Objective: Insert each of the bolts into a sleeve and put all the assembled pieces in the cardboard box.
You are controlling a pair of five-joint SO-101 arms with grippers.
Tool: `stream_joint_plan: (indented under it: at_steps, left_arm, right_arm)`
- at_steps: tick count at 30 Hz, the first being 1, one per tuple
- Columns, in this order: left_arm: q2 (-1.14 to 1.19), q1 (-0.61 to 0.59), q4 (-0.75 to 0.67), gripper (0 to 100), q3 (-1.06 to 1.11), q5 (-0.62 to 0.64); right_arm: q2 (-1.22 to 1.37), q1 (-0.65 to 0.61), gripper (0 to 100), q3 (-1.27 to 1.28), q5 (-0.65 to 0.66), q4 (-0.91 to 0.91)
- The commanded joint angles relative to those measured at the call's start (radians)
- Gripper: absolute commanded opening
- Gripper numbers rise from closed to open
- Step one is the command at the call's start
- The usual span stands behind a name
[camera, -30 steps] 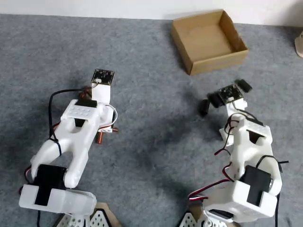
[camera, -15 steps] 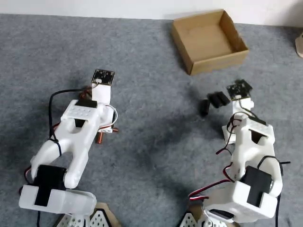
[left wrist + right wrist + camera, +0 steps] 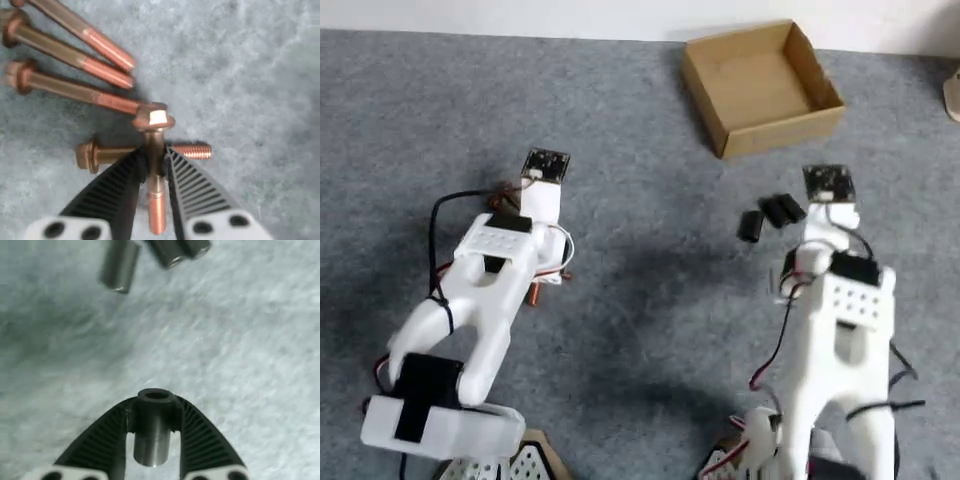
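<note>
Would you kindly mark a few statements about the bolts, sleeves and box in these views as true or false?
1. The left hand is shut on a bolt. True.
2. The right hand is open with nothing in it. False: it is shut on a sleeve.
3. The loose sleeves lie inside the cardboard box. False: all three lie on the carpet, outside the box and near the right hand.
4. Four loose bolts lie on the carpet around the left hand. True.
5. The held bolt is already seated in the held sleeve. False: each is in a different hand, well apart.
</note>
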Motion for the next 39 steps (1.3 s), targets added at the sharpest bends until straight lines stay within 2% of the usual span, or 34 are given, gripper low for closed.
stream_joint_plan:
  at_steps: [1,4,8,12,14,20,26,33,36,39]
  left_arm:
    - [-0.148,0.056,0.074,1,0.018,-0.002]
    - [-0.240,0.099,0.084,1,0.074,0.000]
    - [-0.332,0.160,0.023,1,0.148,0.002]
    - [-0.395,0.171,-0.018,1,0.186,0.115]
    - [-0.418,0.171,-0.025,1,0.188,0.158]
    - [-0.504,0.179,-0.031,1,0.182,0.167]
    - [-0.653,0.180,-0.169,1,0.188,0.163]
    - [-0.751,0.226,-0.330,1,0.219,0.167]
    - [-0.791,0.268,-0.457,1,0.303,0.167]
    - [-0.825,0.308,-0.674,1,0.429,0.167]
  right_arm:
    - [-0.143,-0.087,0.5,0.067,-0.072,0.012]
    - [-0.229,-0.160,0.5,0.145,-0.149,-0.019]
    - [-0.346,-0.252,0.5,0.251,-0.232,-0.101]
    - [-0.456,-0.321,0.5,0.335,-0.292,-0.159]
    - [-0.504,-0.348,0.5,0.369,-0.304,-0.183]
    - [-0.633,-0.432,0.5,0.487,-0.299,-0.285]
    - [-0.820,-0.510,0.5,0.639,-0.299,-0.443]
    - [-1.116,-0.562,0.5,0.944,-0.304,-0.641]
    - [-1.224,-0.562,0.5,1.003,-0.305,-0.582]
    - [-1.241,-0.595,0.5,0.969,-0.307,-0.538]
